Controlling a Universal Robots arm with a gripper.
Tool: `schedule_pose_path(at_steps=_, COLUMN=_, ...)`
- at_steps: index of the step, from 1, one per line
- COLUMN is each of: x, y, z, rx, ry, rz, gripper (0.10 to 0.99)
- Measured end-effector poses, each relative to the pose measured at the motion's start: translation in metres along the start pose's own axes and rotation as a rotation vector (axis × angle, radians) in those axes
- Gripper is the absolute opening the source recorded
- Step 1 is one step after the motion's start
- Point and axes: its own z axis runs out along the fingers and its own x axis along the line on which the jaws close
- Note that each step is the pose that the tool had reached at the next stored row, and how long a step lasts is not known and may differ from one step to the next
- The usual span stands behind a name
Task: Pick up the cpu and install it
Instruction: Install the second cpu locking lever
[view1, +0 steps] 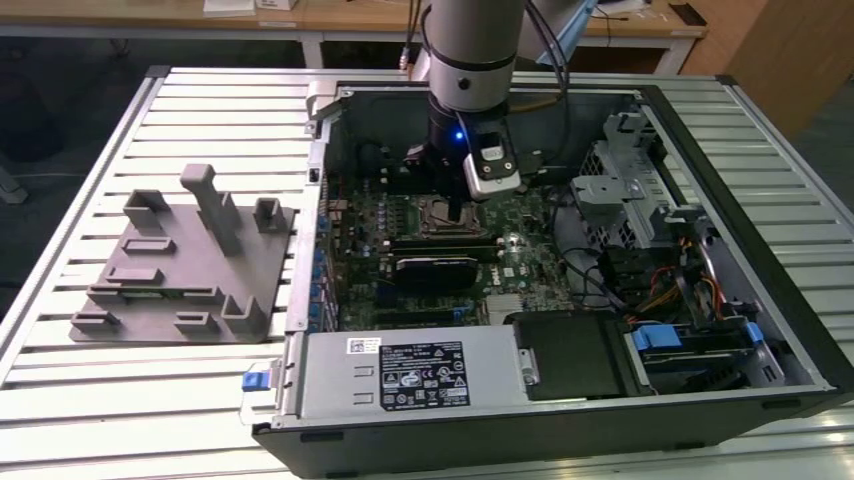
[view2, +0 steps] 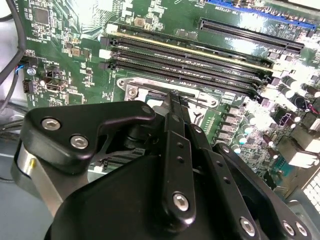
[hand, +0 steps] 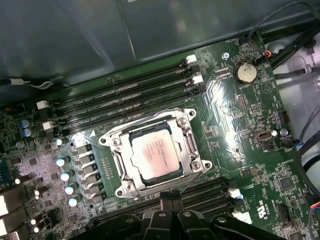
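Note:
The cpu (hand: 157, 156) lies flat in the motherboard socket, its silvery top facing up inside the metal socket frame (hand: 116, 141). In the first wrist view my gripper (hand: 171, 195) hangs just past the frame's edge with its black fingers together and nothing between them. The second wrist view has the same gripper (view2: 174, 98), with its tips over the socket (view2: 134, 91) beside the memory slots (view2: 190, 55). In the exterior view the gripper (view1: 458, 212) reaches down into the open computer case (view1: 787, 330), right above the socket (view1: 441, 213).
A grey plastic fixture (view1: 187, 262) with upright posts stands on the slatted table at the exterior view's left. Inside the case are a memory module, the power supply (view1: 400, 375), a drive cage (view1: 627, 200) and loose cables (view1: 641, 290). Case walls ring the motherboard.

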Motion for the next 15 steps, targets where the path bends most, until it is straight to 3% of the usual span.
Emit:
schedule_pose_path(at_steps=7, x=-0.0013, y=-0.0043, z=-0.0001, rx=0.000, ry=0.0001, rz=-0.004, gripper=0.106)
schedule_pose_path(at_steps=15, x=0.0013, y=-0.0072, z=0.0006, rx=-0.002, ry=0.0013, rz=-0.068, gripper=0.106)
